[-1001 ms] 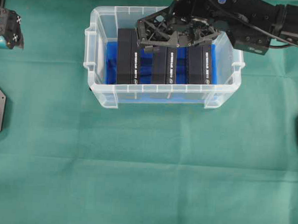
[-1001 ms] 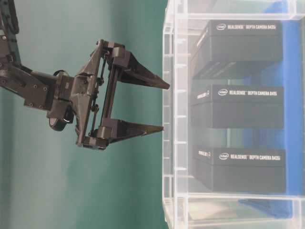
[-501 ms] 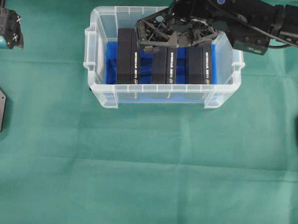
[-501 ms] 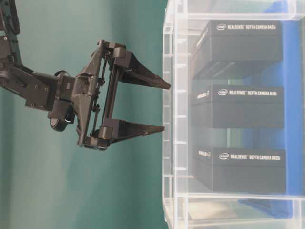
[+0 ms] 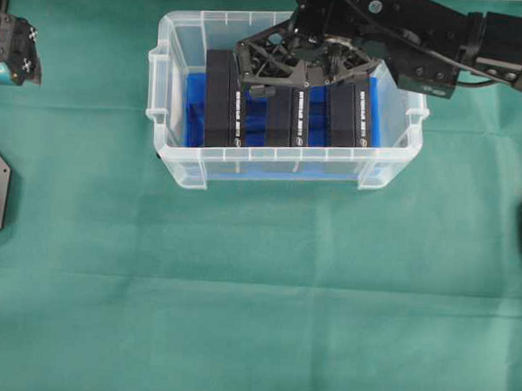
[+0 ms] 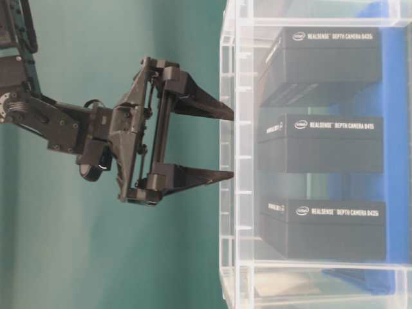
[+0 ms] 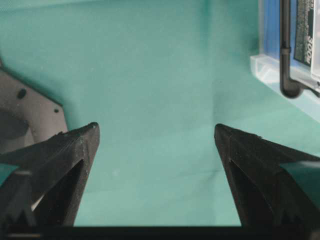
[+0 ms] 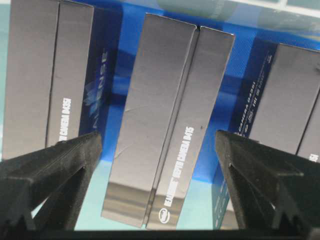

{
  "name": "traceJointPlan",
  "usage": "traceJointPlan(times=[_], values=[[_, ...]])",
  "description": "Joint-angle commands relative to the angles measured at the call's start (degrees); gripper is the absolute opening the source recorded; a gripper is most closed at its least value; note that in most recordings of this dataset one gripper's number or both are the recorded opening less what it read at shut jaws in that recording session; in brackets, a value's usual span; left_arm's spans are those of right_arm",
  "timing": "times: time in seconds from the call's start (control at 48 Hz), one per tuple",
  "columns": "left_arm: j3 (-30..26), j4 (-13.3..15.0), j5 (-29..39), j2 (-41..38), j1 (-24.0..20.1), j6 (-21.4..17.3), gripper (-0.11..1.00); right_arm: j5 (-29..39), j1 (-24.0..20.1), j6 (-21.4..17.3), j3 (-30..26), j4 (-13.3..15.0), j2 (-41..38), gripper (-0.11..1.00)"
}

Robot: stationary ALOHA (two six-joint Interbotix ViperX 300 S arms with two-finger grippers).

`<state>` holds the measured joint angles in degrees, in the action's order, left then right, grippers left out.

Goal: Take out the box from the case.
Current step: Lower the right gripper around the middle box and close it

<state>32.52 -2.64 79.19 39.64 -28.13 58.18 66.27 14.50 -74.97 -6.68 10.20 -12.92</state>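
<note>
Descent under way: against the views a second back, the right pincer has crept closer to the rim of the case, tips now level with the top edge in the table-level view, so the reach for a box looks begun but no contact yet. Jaws are spread wide, nothing between them. Three black boxes stand on edge in a row on the blue cloth inside the case. The middle box sits centred between the two fingers in the wrist view, still below them. Left pincer, also spread and empty, hangs over the table, well apart from the case.
</note>
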Motion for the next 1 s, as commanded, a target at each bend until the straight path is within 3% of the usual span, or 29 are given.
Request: traceJointPlan(times=[0.0,0.98], values=[[-1.23,-0.09,-0.18,0.26,-0.18,0.0,0.96,-0.18,-0.18,0.09,-0.53,0.09,0.79,0.95],[-1.14,-0.09,-0.18,0.44,-0.26,0.0,0.96,-2.9,0.18,0.0,1.58,0.26,-1.41,0.95]])
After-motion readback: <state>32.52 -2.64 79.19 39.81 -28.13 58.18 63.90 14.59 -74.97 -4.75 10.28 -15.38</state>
